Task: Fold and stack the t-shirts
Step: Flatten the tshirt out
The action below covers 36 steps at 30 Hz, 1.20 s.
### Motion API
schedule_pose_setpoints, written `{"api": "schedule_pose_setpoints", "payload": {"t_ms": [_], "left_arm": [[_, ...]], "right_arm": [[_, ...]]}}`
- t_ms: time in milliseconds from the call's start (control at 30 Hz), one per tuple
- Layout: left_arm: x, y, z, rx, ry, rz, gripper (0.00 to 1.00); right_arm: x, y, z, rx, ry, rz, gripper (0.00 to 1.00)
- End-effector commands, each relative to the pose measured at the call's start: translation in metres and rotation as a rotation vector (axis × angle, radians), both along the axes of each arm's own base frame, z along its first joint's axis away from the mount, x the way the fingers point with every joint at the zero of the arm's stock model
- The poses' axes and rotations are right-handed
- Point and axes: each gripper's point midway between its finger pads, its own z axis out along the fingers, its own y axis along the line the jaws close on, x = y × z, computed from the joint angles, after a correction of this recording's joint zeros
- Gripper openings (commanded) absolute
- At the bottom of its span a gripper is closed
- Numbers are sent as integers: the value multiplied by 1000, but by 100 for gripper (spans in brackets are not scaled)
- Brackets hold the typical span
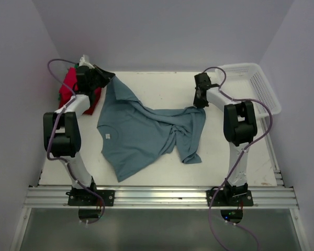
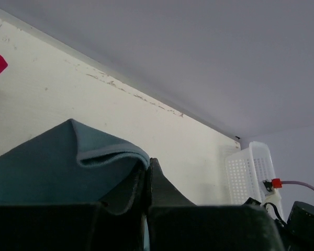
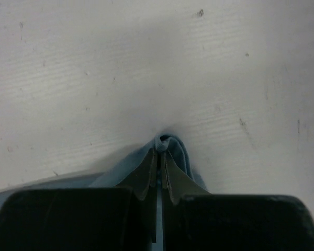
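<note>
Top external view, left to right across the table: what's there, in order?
Stack of folded bright red cloth t-shirts → left gripper → spread dusty blue-grey cloth t-shirt → right gripper → white plastic mesh basket.

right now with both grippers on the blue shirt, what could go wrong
1. The right gripper pinches only a small tip of the blue-grey t-shirt; a pull might slip it free.
2. The left gripper holds its edge right beside the red folded shirts; a sweep could knock them.
3. The cloth is bunched near the middle, so a fold may lock in creases.
</note>
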Motion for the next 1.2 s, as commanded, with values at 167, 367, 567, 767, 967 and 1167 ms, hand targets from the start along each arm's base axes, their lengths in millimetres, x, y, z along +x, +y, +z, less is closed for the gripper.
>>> {"api": "schedule_pose_setpoints", "payload": {"t_ms": [167,367,567,767,967,1167], "left_arm": [[-112,11,70,233,-131,31,0],[-222,20,167,426,-400,74,0],[-350,15,287,609,-695,61,0],[-458,-12,355,641,-963,-27,0],[-487,-28,390,625,-1090,-77,0],[-418,-4,390,659,-991,30,0]], "right_arm": [[-47,4,143,65,-291,80,0],[-128,8,249,51,-583,182,0],[-237,-8,356,77,-913,299,0],[-335,-49,441,88,-1222,373,0],[-383,-73,482,40,-1404,304,0],[-266,-60,435,-8,-1139,218,0]]}}
